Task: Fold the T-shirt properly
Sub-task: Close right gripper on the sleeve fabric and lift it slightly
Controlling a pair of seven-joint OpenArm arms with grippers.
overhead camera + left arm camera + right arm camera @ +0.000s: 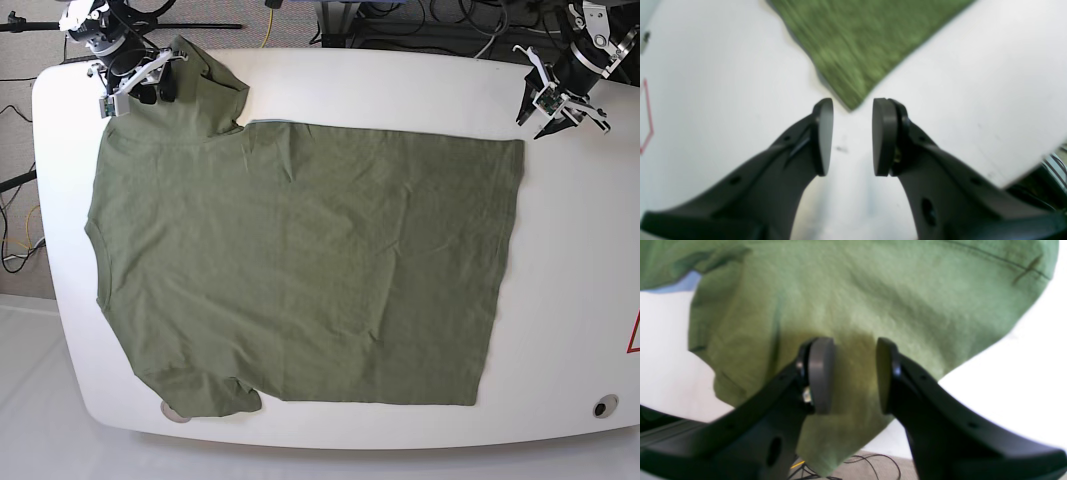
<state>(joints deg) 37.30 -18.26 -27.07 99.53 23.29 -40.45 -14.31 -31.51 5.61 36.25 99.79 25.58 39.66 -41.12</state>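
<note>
Two sets of fingers in view, both spread apart and gripping nothing. Left gripper (851,136) poised above bare white tabletop (723,83), pads parted with a clear gap; just ahead of the left fingers (885,136), a pointed corner of the T-shirt (857,43), flat on the tabletop, close to the fingertips but not between them. Blurred picture there, so touching or not cannot be told. Off to the far side of those fingers, a bit of red line (648,113) marked on the tabletop. Right gripper (855,376) hung over olive-green cloth, pads parted, the T-shirt (873,300) spreading beneath and beyond the right fingers (821,380), a sleeve with its stitched hem up ahead and the cloth's edge draped past the tabletop rim below them; floor cables (867,463) dimly seen under that edge. From overhead, the T-shirt (300,270) laid out flat and lightly wrinkled across most of the tabletop (570,250), one sleeve under the right gripper (135,85) at a back corner, the hem corner just beside the left gripper (560,110) at the other back corner. Near the front edge, far from both sets of fingers, a small round hole (603,406).
</note>
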